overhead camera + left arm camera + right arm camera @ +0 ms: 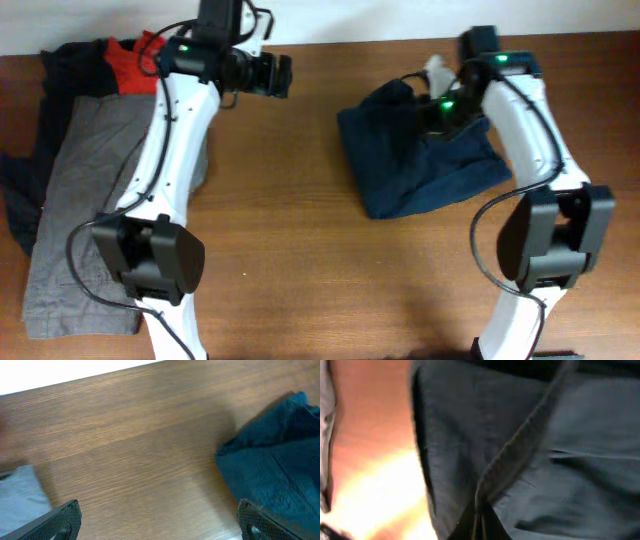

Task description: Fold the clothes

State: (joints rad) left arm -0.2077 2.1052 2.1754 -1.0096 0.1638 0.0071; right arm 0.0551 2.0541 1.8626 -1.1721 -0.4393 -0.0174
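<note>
Clothes: you have one navy garment (420,165) bunched in a rough heap on the right half of the table (300,250). The other clothes are piled at the far left edge.
Left pile: a grey garment (85,200) lies stretched along the left side. A red cloth (135,60) and a dark cloth (65,65) are crumpled at its far end. Your left arm crosses over the grey garment.
Left gripper: your left gripper (283,75) hovers over bare wood near the table's far edge, between the pile and the navy garment, touching neither. In its wrist view the two fingers (65,520) sit at the bottom corners, spread wide, with nothing between them.
Right gripper: your right gripper (438,118) is raised above the table, holding up part of the navy garment. In its wrist view the dark fingertips (470,525) are pressed together on a raised seam (520,455) of the blue fabric, so it is clenched on the navy garment.
Seam: it runs diagonally from the pinch toward the upper right of the right wrist view.
Garment shape: the navy garment is rumpled, with uneven edges, and is not lying flat.
Blur: the right wrist view is close and soft, so you cannot tell which part of the garment the seam belongs to.
</note>
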